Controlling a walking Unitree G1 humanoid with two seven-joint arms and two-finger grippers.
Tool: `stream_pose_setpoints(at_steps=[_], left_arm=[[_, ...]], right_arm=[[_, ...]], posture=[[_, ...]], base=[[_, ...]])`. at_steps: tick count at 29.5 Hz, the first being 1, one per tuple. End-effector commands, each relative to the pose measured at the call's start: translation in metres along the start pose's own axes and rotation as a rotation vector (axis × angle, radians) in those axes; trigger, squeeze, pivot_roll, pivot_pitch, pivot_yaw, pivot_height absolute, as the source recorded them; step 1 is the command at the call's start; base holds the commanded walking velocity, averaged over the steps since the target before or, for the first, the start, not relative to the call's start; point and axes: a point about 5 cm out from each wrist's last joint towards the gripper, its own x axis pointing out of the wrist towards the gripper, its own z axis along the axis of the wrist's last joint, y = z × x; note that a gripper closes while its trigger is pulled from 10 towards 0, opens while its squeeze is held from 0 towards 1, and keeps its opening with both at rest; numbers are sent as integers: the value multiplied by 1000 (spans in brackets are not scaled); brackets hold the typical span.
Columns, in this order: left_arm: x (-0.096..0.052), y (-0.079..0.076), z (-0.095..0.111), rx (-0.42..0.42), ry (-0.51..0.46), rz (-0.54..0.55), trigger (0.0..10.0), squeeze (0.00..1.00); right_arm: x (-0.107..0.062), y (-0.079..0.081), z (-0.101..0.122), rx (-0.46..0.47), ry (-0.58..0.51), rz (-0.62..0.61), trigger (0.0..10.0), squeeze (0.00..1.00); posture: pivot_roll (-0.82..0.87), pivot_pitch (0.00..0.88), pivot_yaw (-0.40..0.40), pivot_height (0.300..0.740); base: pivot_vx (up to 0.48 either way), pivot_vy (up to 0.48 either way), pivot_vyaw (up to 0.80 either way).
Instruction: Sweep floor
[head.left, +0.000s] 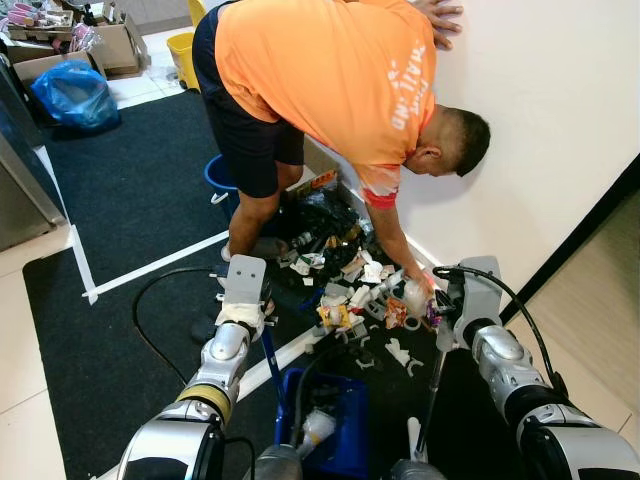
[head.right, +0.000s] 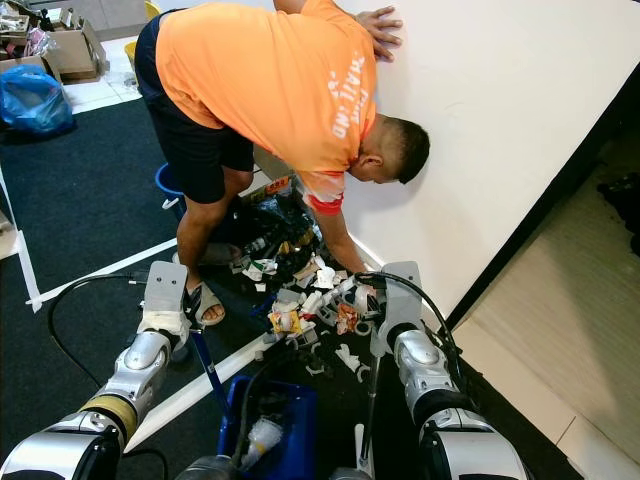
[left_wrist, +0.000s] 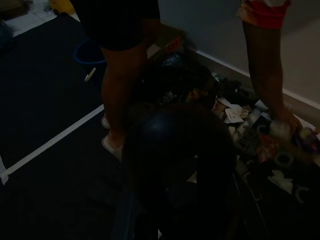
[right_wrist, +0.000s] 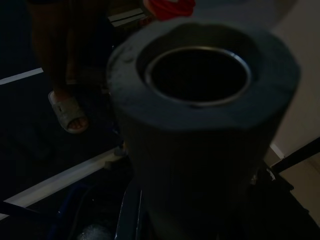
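Item: litter pile (head.left: 345, 290) lying on black mat against wall (head.left: 540, 120).
Person (head.left: 320, 80) bending over it, hand (head.left: 418, 293) reaching into debris.
Blue dustpan (head.left: 335, 420) sitting near, between arms.
Left gripper (head.left: 243, 290), right gripper (head.left: 470, 300): cannot tell finger state.
Risk: sweeping now striking person's hand, scattering litter.

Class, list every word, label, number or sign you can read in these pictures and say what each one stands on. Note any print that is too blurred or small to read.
White lettering on the back of the person's orange shirt: runs sideways, too tilted and blurred to read.
Printed wrappers in the pile of mixed litter on the black mat: print too small to read.
Cardboard boxes at the far edge: no legible label.
No other text or signs can be read.
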Motion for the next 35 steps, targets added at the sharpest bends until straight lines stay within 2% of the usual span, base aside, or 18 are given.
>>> stream_pose_setpoints(at_steps=[1, 29, 32, 35], left_arm=[[-15, -6, -38, 59, 176, -34, 10000, 0], [-17, -10, -42, 41, 183, -42, 10000, 0], [-17, -10, -42, 40, 183, -43, 10000, 0], [-17, -10, -42, 39, 184, -43, 10000, 0]], right_arm=[[-5, -4, -14, 19, 62, -20, 10000, 0], [-5, -7, -14, 7, 68, -22, 10000, 0], [-5, -6, -11, 17, 39, -5, 10000, 0], [-1, -5, 7, 94, -68, 74, 10000, 0]], posture=[[121, 29, -43, 740], [117, 20, -50, 740], [117, 20, -50, 740], [115, 26, -47, 740]], base=[[0, 0, 0], [0, 0, 0], [0, 0, 0], [0, 0, 0]])
